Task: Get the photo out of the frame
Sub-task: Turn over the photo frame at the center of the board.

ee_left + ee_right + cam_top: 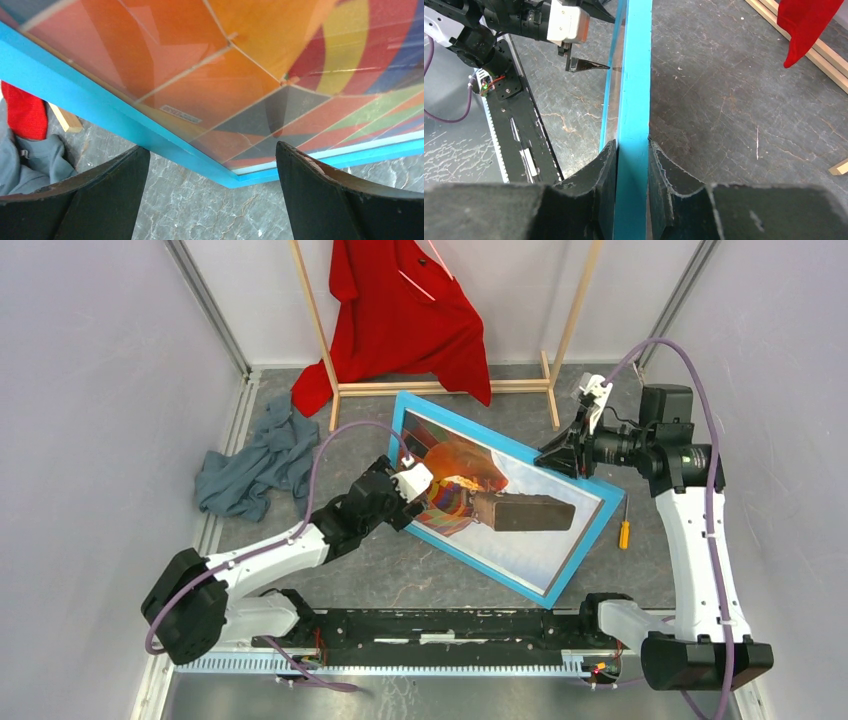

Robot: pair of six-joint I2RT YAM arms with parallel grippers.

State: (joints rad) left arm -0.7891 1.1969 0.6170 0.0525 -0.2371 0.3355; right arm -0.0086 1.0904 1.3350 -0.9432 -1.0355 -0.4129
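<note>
Photo (462,462): seen inside the frame (634,90), above the counter (400,570).
Frame: held tilted, lower edge seemingly rested on the counter.
Right pincer (631,165): clamped on the frame's edge.
Left pincer (212,195): spread wide at the frame's corner.

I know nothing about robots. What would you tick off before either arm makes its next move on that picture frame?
1. Right pincer clamped on the blue edge of the frame: ok.
2. Left pincer open and empty, facing the photo: ok.
3. Photo out of the frame: not ok, it sits inside.
4. Back of the frame opened up: cannot tell, it is hidden.
5. Screwdriver clear of the frame: ok, it lies beside it, apart.
</note>
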